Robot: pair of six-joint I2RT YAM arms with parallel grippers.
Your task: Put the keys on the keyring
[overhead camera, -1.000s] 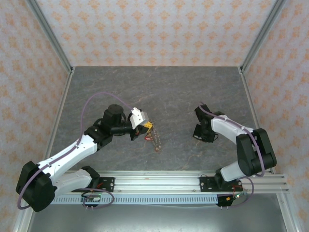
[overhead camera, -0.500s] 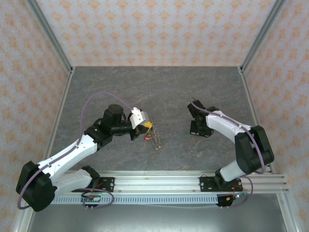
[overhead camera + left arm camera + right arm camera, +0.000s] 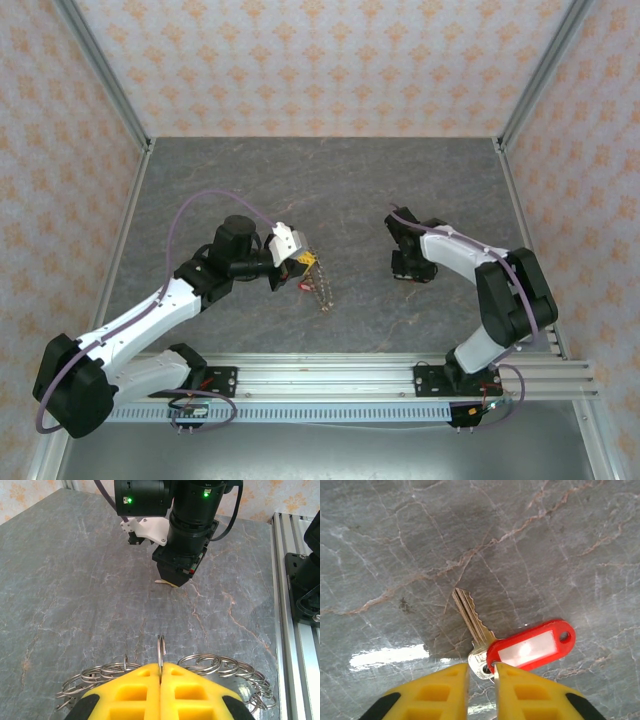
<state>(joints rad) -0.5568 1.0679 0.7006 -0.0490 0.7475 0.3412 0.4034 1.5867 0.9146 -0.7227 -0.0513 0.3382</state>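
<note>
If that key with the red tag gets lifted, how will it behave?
The key lies flat and thin, so probably light but slippery to pinch. Its red tag seems loosely linked, so it would likely dangle.

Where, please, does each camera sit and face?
Top external: above, behind the bases, looking down at the table; both arms show.
Left wrist: looks forward past the left gripper, shut on the keyring, toward the right gripper.
Right wrist: looks down at a red-tagged key just beyond its fingertips.
Shared: keyring and right gripper, in top and left wrist.
</note>
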